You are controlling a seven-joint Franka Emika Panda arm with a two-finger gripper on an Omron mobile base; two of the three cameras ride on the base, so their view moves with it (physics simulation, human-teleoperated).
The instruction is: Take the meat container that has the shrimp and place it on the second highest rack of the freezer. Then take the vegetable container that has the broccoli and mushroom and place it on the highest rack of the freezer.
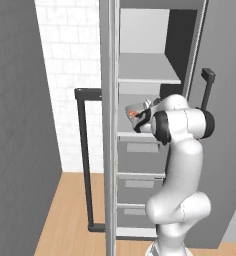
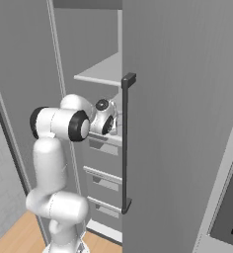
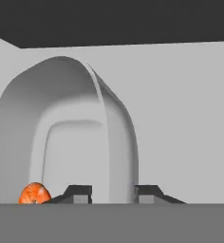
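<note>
The freezer point(image 1: 155, 150) is seen standing open, its door point(image 1: 106, 125) swung out to the left. Inside, the highest rack point(image 1: 147, 70) lies bare, and the second highest rack point(image 1: 132, 134) carries the meat container point(image 1: 135, 111), into which the arm point(image 1: 177, 165) is reached. In the hand view the container's wall point(image 3: 116, 142) is seen between the tips of the gripper point(image 3: 113, 193), which are parted and not pressed against it. The shrimp point(image 3: 34, 193) lies inside the container. The first placement is judged to be at its release; next, a clean withdrawal without dragging the container is called for.
</note>
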